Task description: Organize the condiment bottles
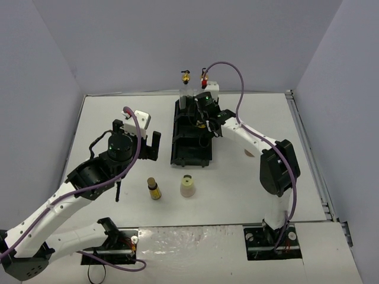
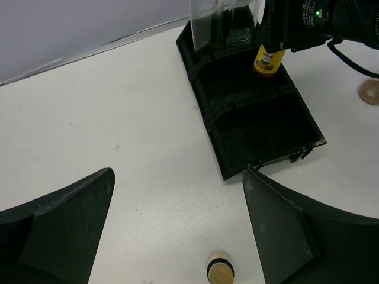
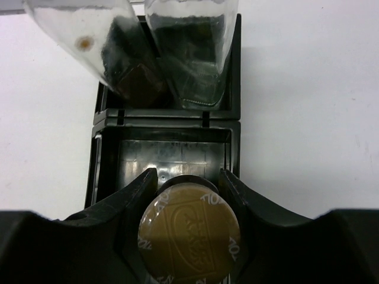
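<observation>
At the black tray (image 2: 260,133), middle compartment: amber bottle (image 2: 267,61) between right jaws

Glossy black on the compartmented tray (image 1: 190,155); clear glass under a gold top on the left tall bottle (image 1: 185,89); clear glass too on the right tall bottle (image 1: 204,80), gold and black at its pourer; amber-yellow with a red-and-white label on the gripped bottle (image 2: 268,61), dull gold cap with raised lettering; amber under a tan cap and dark collar on the loose short bottle (image 1: 154,189); cream under a yellowish top with a dark piece on the cream bottle (image 1: 188,186); plain white table (image 1: 118,112); matte black on the left gripper (image 2: 177,173) and right gripper (image 3: 188,177); purple cables (image 1: 237,89).
</observation>
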`<state>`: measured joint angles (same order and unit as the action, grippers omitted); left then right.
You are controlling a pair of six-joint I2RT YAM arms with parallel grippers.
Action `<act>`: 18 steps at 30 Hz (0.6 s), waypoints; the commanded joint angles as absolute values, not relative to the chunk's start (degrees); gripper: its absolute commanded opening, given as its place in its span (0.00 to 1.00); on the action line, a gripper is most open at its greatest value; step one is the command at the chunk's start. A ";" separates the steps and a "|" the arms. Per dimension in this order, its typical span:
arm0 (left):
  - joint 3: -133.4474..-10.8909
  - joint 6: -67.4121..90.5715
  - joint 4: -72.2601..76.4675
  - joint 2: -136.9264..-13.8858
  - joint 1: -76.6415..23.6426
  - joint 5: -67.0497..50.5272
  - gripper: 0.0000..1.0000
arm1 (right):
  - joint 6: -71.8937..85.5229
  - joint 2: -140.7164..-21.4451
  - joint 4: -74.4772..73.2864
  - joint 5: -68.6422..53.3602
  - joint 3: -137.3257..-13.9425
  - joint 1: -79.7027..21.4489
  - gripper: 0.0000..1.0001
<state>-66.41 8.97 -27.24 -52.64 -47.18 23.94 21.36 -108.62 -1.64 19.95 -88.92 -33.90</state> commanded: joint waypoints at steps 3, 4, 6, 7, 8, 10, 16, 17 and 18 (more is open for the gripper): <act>-69.74 7.91 -26.05 -52.38 -47.02 25.00 0.86 | 19.91 -110.68 7.56 19.78 -91.09 -32.70 0.00; -69.78 7.83 -26.18 -52.38 -47.02 25.05 0.86 | 19.87 -111.14 7.56 19.61 -91.22 -32.61 0.00; -69.91 7.74 -26.36 -52.38 -46.93 25.27 0.86 | 19.86 -112.43 8.08 19.34 -90.93 -32.35 0.00; -69.96 7.66 -26.45 -52.38 -46.93 25.32 0.86 | 19.86 -112.92 8.31 19.16 -90.74 -32.26 0.00; -69.96 7.72 -26.45 -52.38 -46.93 25.38 0.86 | 19.86 -113.34 8.61 19.16 -90.44 -32.26 0.00; -69.96 7.66 -26.60 -52.38 -46.93 25.40 0.86 | 19.93 -113.96 9.41 19.44 -89.79 -32.26 0.00; -69.96 7.76 -26.98 -52.21 -46.93 25.40 0.86 | 19.27 -115.40 10.48 21.23 -88.36 -32.06 0.00; -69.96 7.81 -26.98 -52.21 -46.93 25.40 0.86 | 19.12 -115.60 10.53 21.99 -88.20 -32.01 0.00; -69.96 7.79 -27.05 -52.21 -46.93 25.40 0.86 | 18.94 -115.76 10.61 22.26 -88.02 -32.03 0.00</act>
<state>-66.41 8.49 -28.38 -52.64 -47.18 24.34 20.34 -117.20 3.77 18.80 -87.42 -32.55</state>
